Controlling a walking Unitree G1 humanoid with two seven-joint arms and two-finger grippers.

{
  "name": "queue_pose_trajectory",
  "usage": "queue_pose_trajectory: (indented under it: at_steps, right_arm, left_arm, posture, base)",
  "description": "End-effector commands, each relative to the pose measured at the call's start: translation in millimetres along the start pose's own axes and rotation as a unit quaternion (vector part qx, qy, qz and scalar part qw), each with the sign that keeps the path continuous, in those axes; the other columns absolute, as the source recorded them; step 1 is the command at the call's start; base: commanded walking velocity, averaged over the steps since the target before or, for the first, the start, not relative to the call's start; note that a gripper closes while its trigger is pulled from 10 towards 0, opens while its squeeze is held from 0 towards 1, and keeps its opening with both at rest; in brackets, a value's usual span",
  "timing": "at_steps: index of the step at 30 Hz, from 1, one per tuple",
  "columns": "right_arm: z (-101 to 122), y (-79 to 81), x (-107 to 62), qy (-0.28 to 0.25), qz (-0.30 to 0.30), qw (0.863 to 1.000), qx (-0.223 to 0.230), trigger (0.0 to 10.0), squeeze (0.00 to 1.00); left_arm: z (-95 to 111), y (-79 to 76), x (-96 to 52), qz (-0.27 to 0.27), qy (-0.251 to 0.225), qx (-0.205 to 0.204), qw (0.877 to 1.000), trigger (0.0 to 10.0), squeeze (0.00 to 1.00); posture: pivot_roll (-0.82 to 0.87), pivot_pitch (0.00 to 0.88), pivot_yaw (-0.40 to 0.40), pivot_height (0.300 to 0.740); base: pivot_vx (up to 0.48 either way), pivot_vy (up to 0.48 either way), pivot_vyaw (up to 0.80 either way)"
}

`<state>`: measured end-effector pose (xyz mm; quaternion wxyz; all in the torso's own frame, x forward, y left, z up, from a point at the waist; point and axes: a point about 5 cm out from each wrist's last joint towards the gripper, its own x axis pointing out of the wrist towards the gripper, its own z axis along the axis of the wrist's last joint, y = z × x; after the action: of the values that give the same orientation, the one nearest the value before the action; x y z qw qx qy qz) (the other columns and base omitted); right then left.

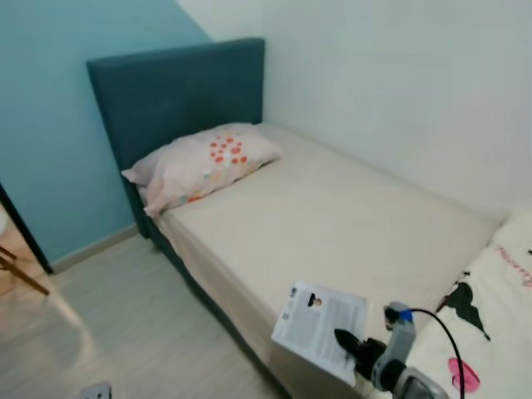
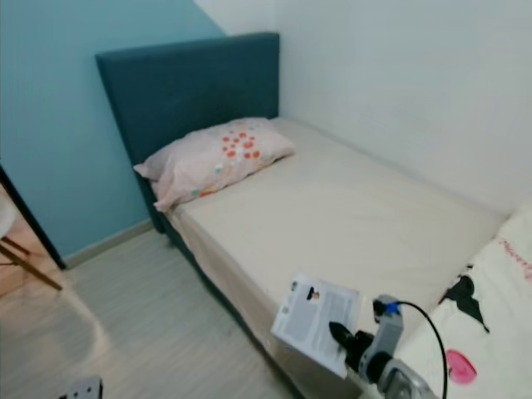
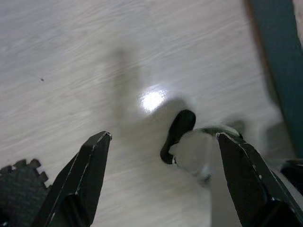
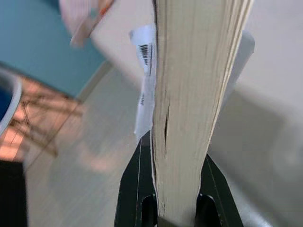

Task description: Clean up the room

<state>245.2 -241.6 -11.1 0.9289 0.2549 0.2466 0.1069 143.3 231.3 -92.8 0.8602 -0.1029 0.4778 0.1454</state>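
My right gripper (image 1: 347,342) is shut on a thin white book (image 1: 320,329), held tilted over the near edge of the bed (image 1: 332,216). In the right wrist view the book's page edge (image 4: 194,94) stands between the two black fingers (image 4: 135,187). A pink pillow with orange dots (image 1: 204,162) lies at the head of the bed against the teal headboard (image 1: 179,87). My left gripper (image 3: 161,156) hangs open above the pale wooden floor (image 3: 94,56), with a blurred dark and pale object (image 3: 189,142) on the floor beneath it.
A white duvet with black and pink prints (image 1: 486,316) lies on the bed at the right. White wall runs along the bed's far side, teal wall behind the headboard. Wooden chair legs (image 1: 21,274) stand at the left edge. Floor (image 1: 125,332) lies left of the bed.
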Motion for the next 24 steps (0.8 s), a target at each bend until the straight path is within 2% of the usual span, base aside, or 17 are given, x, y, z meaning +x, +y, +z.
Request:
queue_pose_trajectory:
  at_steps: [1,2,3,6,10,12,18,24]
  right_arm:
    - [17,13.4,11.1,-0.037,0.032,0.999,-0.02,10.0,0.0]
    - [24,19.7,14.3,-0.047,0.052,0.997,-0.042,10.0,0.0]
    - [24,19.7,14.3,-0.047,0.052,0.997,-0.042,10.0,0.0]
    - [41,38.0,21.8,-0.071,0.103,0.989,-0.078,10.0,0.0]
    - [46,44.2,24.1,-0.075,0.12,0.986,-0.09,10.0,0.0]
    - [59,49.7,28.4,-0.092,0.125,0.983,-0.099,10.0,0.0]
    - [78,47.7,30.8,-0.126,0.099,0.984,-0.077,10.0,0.0]
    - [77,55.2,30.2,-0.121,0.127,0.981,-0.088,10.0,0.0]
  left_arm:
    - [3,1.0,0.3,-0.004,-0.004,0.011,1.0,10.0,0.0]
    - [3,-0.2,0.4,-0.007,-0.003,0.017,1.0,10.0,0.0]
    - [3,-0.2,0.4,-0.007,-0.003,0.017,1.0,10.0,0.0]
    - [2,-1.6,0.5,-0.01,0.0,0.021,1.0,10.0,0.0]
    - [2,-1.4,0.4,-0.01,0.001,0.023,1.0,10.0,0.0]
    - [3,-1.7,0.7,-0.011,0.0,0.028,1.0,10.0,0.0]
    - [8,-3.0,1.5,-0.014,-0.005,0.031,0.999,10.0,0.0]
    - [8,-4.3,1.6,-0.016,-0.005,0.031,0.999,10.0,0.0]
  posture:
    - [-0.07,0.0,-0.033,0.74]
    - [-0.07,0.0,-0.032,0.74]
    - [-0.07,0.0,-0.032,0.74]
    - [-0.07,0.0,-0.032,0.74]
    - [-0.07,0.0,-0.031,0.74]
    - [-0.07,0.0,-0.031,0.74]
    - [-0.07,0.0,-0.03,0.74]
    - [-0.08,0.0,-0.024,0.74]
  base:
    - [0.398,0.0,0.0]
    - [0.401,0.0,0.76]
    - [0.401,0.0,0.76]
    - [0.401,0.0,0.75]
    - [0.401,0.0,0.75]
    - [0.399,0.0,0.68]
    - [0.402,0.0,0.0]
    - [0.399,0.0,0.0]
